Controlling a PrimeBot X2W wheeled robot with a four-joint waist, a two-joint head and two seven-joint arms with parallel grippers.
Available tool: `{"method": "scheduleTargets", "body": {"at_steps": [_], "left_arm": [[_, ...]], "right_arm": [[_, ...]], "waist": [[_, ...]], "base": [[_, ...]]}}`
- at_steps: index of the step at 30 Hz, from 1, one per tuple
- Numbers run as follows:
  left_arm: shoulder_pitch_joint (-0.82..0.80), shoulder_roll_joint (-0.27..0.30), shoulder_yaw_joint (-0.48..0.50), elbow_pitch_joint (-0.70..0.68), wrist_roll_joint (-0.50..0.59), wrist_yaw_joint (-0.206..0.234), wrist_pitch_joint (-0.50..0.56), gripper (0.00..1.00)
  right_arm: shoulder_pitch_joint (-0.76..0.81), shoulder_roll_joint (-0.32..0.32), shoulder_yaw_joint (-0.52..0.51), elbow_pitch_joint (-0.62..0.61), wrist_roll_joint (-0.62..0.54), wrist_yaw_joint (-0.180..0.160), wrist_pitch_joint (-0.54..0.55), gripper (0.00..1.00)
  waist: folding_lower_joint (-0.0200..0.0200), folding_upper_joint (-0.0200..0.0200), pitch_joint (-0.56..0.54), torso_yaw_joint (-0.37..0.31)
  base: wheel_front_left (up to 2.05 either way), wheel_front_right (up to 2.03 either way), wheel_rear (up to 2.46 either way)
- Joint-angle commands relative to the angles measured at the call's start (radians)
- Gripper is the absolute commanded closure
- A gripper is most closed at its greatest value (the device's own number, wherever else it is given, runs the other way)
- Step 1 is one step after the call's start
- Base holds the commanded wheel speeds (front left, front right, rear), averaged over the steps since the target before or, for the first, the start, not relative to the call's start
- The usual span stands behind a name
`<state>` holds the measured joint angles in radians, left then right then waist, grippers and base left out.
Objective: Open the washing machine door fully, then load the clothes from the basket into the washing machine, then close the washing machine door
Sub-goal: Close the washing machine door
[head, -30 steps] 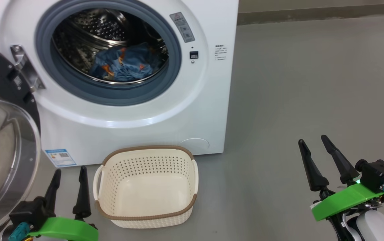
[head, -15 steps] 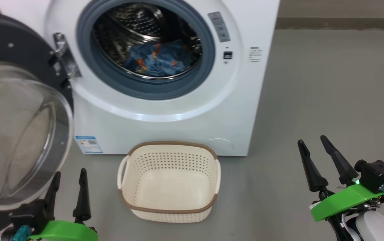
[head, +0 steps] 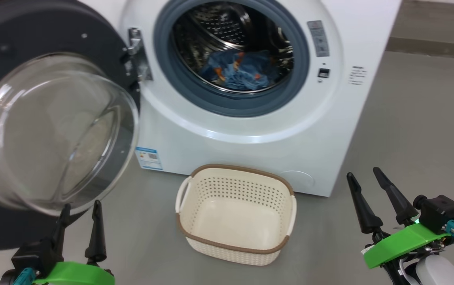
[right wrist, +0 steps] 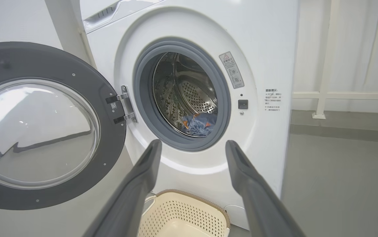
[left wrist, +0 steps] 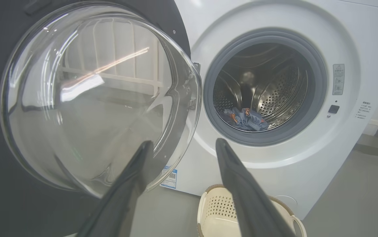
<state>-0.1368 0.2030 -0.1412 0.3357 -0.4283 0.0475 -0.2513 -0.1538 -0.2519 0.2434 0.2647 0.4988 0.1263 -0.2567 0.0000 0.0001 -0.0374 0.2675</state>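
You've got one washing machine (head: pixel 250 130) in front of you, with one round door (head: pixel 21 31) and one blue label sticker (head: pixel 148 158). One basket (head: pixel 235 248). One drum (head: pixel 219 23), and in it one blue heap of clothes (head: pixel 243 71), possibly two garments bunched together; you can't separate them from here. The left gripper (head: pixel 81 204) and the right gripper (head: pixel 362 171) make two, with two fingers (head: pixel 96 231) apiece, four in all.

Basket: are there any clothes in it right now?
No, the basket has a bare cream bottom in the head view, and the clothes lie inside the washing machine drum.
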Motion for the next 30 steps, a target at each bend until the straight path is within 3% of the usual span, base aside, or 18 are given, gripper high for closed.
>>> {"method": "scheduleTargets", "body": {"at_steps": [1,22,30], "left_arm": [[-0.016,0.028,0.038,-0.031,0.004,0.009,-0.01,0.0],[0.0,0.043,0.02,-0.045,-0.007,0.012,0.001,0.0],[0.014,0.047,0.026,-0.064,-0.014,0.022,0.0,0.0]], "right_arm": [[-0.005,-0.007,0.019,-0.021,0.001,0.004,-0.005,0.0],[0.006,0.001,0.03,-0.018,0.006,0.004,-0.005,0.0],[-0.002,0.011,0.036,-0.018,0.004,0.004,-0.005,0.0]], "waist": [[0.0,-0.0001,-0.009,0.045],[0.0,-0.0001,-0.015,0.21],[0.0,-0.0001,-0.008,0.227]], "base": [[0.0,0.0,0.0],[0.0,0.0,0.0],[0.0,0.0,0.0]]}}
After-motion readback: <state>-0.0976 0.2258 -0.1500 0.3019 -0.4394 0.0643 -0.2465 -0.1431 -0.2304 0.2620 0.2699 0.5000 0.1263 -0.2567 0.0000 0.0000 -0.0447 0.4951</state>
